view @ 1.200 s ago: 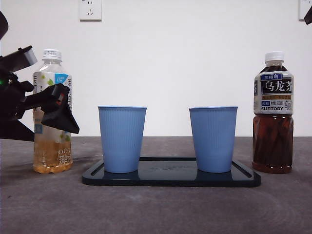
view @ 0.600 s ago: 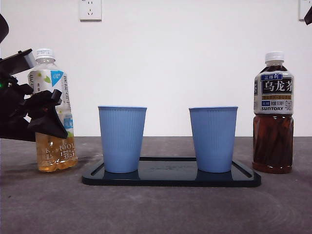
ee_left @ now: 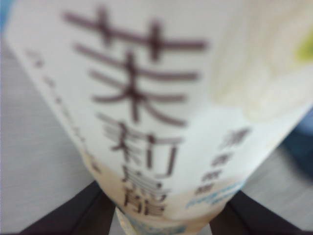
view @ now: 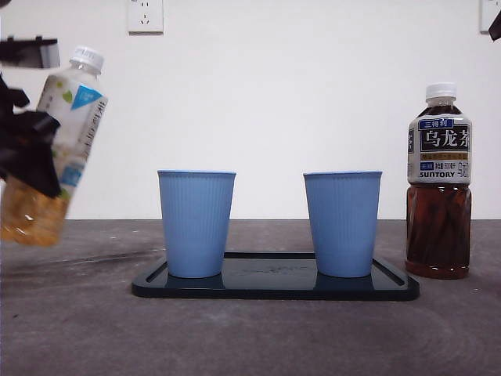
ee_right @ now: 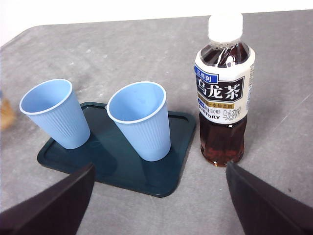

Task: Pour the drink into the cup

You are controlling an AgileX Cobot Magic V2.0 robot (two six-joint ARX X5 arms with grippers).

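My left gripper (view: 27, 157) is shut on a light jasmine tea bottle (view: 61, 149) with a white cap, held off the table at the far left and tilted, cap leaning toward the cups. In the left wrist view the bottle's label (ee_left: 156, 98) fills the picture between the jaws. Two blue paper cups (view: 196, 223) (view: 342, 223) stand upright and empty on a dark tray (view: 274, 286). My right gripper (ee_right: 159, 205) is open and empty, waiting above the table on this side of the cups (ee_right: 56, 112) (ee_right: 142, 120).
A dark Suntory oolong tea bottle (view: 439, 180) with a white cap stands upright on the table to the right of the tray; it also shows in the right wrist view (ee_right: 222, 98), next to the tray (ee_right: 146, 171). A white wall stands behind.
The left gripper closed on the jasmine tea bottle, lifted it off the table and tilted it, moving it up and to the left. Cups, tray and oolong bottle have not moved.
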